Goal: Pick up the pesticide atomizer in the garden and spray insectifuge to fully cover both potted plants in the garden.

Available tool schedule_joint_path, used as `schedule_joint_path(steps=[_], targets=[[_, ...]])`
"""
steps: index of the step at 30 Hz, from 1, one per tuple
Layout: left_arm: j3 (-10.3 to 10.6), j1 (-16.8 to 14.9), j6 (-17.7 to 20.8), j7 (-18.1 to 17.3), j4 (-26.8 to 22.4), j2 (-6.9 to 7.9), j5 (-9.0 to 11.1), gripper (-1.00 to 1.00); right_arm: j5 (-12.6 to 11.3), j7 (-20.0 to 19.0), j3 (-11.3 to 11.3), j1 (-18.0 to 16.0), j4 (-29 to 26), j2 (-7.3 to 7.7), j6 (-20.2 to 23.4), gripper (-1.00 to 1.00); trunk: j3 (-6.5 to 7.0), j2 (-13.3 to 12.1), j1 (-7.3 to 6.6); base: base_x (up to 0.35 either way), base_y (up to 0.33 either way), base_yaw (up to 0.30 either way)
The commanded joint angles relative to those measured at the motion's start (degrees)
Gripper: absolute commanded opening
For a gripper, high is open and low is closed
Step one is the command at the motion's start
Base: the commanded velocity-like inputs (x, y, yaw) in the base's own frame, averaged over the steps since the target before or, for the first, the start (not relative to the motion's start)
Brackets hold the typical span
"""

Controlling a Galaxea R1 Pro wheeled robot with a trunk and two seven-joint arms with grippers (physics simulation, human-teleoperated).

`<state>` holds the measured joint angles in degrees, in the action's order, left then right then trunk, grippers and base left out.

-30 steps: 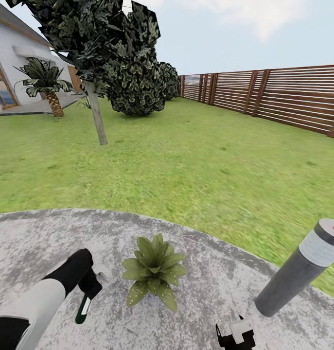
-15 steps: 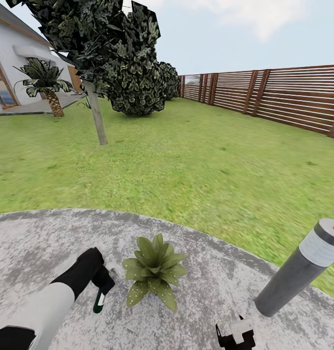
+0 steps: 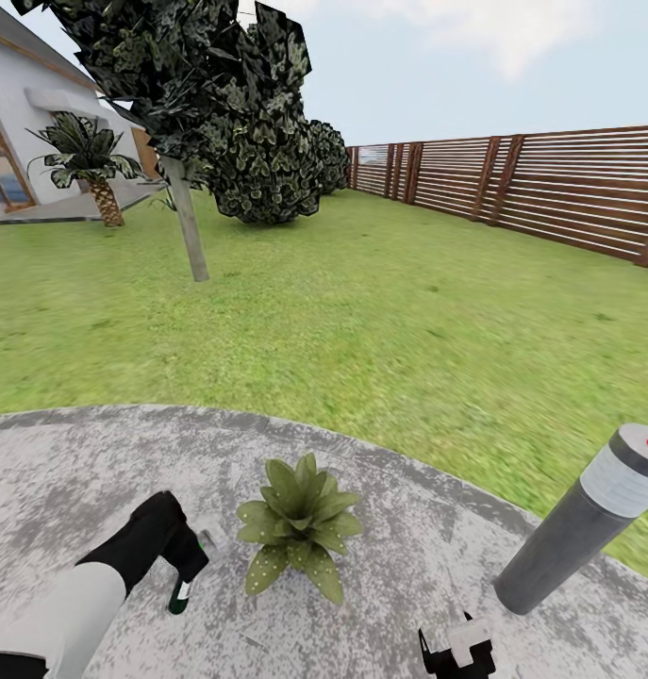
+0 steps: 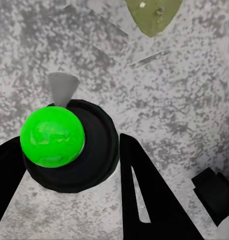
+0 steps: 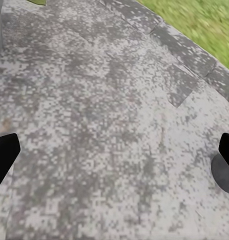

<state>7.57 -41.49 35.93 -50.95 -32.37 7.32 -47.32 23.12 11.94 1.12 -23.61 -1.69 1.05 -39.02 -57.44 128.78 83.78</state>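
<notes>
The pesticide atomizer point(image 3: 183, 592) hangs in the left claw point(image 3: 190, 566), clamped between its two black fingers point(image 4: 149, 200), just beside the potted plant point(image 3: 299, 528) and above the grey stone patio point(image 3: 78, 471). In the left wrist view the bottle shows from above as a bright green ball on a dark round body point(image 4: 69, 145), with a pale nozzle pointing toward a speckled leaf point(image 4: 152, 15).

To do the spraying well, I think the nozzle should point at the middle of the rosette, not past its side, and the arm should lift a little so that the mist falls over all the leaves (the bottle now sits lower than the leaf tips, as far as I can judge). Slow sweeps across the plant will cover it more evenly than one burst.

The right claw point(image 3: 456, 651) waits near the near edge of the patio with its fingers wide apart, holding nothing. A grey bollard lamp point(image 3: 578, 519) stands close to the patio's right edge. Beyond the patio there is the lawn point(image 3: 361, 302), a tree point(image 3: 187, 226), a wooden fence point(image 3: 550, 189) and a house point(image 3: 22, 141).
</notes>
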Motion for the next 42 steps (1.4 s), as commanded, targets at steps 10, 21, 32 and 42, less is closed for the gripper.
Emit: schedule_joint_path(steps=[10,21,32,42], targets=[[0.0,-0.6,0.5,-0.4,0.2,0.43,-0.6,-1.0,0.6,0.5,0.1,0.0,0.1,0.0,-0.1,1.0,-0.05,0.0,-0.01,0.0,0.0,0.0],[-0.2,0.0,0.3,0.0,0.3,1.96,3.2,-1.0,0.6,0.5,0.1,0.0,0.0,0.0,-0.1,1.0,-0.05,0.0,-0.01,0.0,0.0,0.0],[0.6,-5.1,2.4,-3.5,-0.4,-1.16,2.5,-1.0,0.5,0.5,0.4,0.0,-1.3,0.27,-0.2,1.0,-0.05,0.0,-0.01,0.0,0.0,0.0],[1.0,-14.6,3.3,-30.8,-0.5,-7.31,-18.0,-1.0,0.5,0.5,0.3,0.0,-3.9,0.53,-0.1,1.0,-0.05,0.0,-0.01,0.0,0.0,0.0]])
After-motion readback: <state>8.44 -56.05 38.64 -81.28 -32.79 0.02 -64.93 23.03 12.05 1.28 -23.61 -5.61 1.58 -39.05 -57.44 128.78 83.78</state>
